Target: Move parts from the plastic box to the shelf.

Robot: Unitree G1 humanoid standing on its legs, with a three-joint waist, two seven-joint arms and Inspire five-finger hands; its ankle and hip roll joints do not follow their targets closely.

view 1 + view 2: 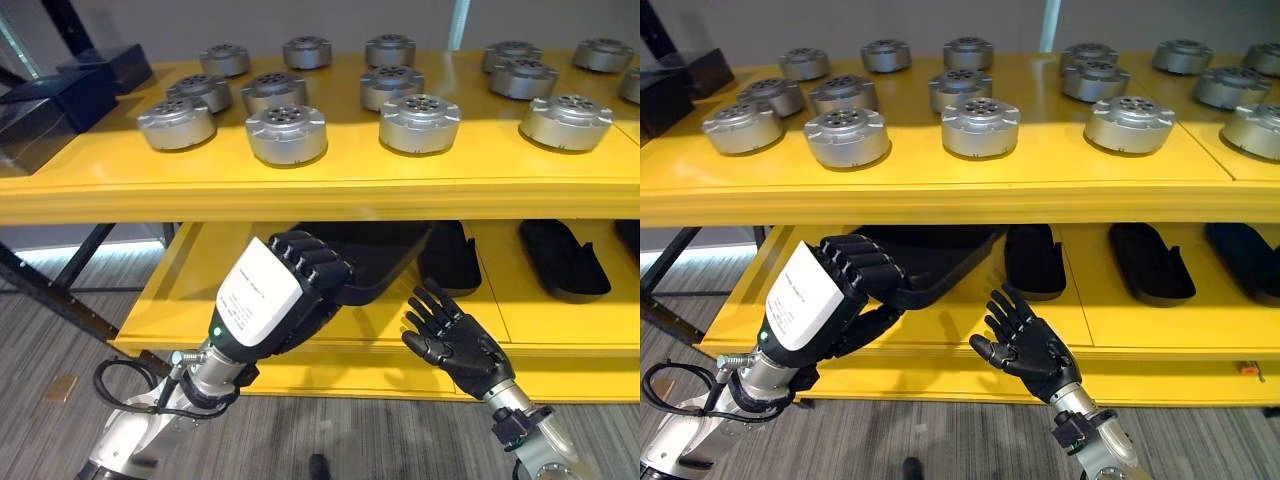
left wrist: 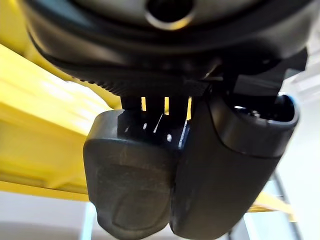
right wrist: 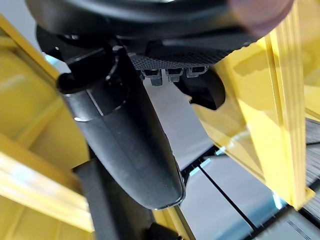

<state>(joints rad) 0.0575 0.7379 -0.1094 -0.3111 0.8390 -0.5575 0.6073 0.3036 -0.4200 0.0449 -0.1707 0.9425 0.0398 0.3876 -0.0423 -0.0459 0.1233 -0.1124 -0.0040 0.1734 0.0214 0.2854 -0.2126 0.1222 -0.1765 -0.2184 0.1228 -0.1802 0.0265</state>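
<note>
A white label with small print sits on the back of the left hand (image 1: 285, 290); the print is too small to read. That hand is raised in front of the lower level of the yellow shelf (image 1: 330, 185), its fingers (image 1: 318, 255) curled over and held close together, around the rim of a black tray (image 1: 375, 255) on the lower level; they hold the tray by that rim. The right hand (image 1: 460, 340) hangs to the right of it, also in front of the lower level, palm turned toward the shelf, fingers spread and nearly straight, holding nothing and touching nothing. The parts (image 1: 420, 122), round silver-grey metal discs with a ring of holes on top, stand in rows on the shelf's top level, more than 10 of them, each apart from its neighbours. Dark boxes (image 1: 70, 95) rest at the far left end of that level. 3 more black trays (image 1: 565, 258) lie on the lower level to the right.
</note>
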